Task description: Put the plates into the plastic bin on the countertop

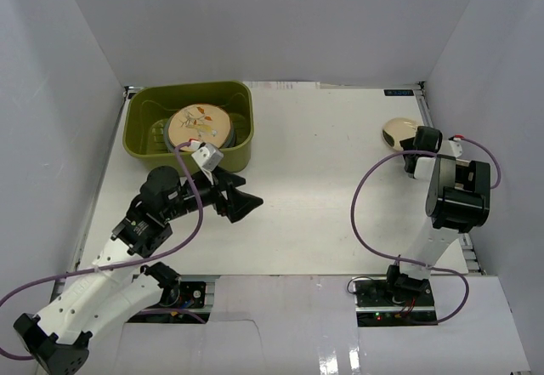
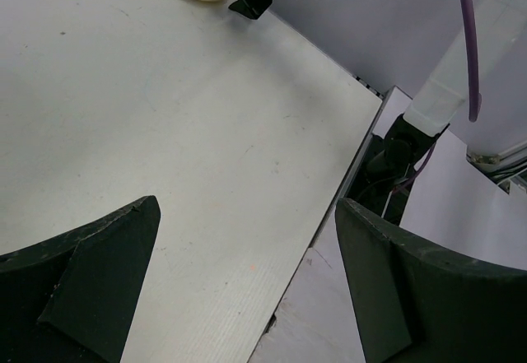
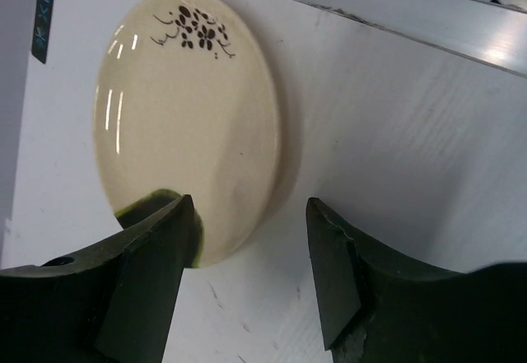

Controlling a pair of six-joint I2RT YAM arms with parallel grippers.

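Note:
The olive-green plastic bin stands at the far left of the white countertop. A tan floral plate lies on top inside it; what is under it is hidden. A small cream plate with a dark flower sprig lies flat at the far right. My right gripper is open and low at the plate's near edge. One finger is over the rim and the other over bare countertop beside it. My left gripper is open and empty, just right of the bin's near corner.
White walls enclose the countertop on three sides. A metal rail runs along the right edge close beyond the cream plate. The left wrist view shows the countertop's near edge and the right arm's base.

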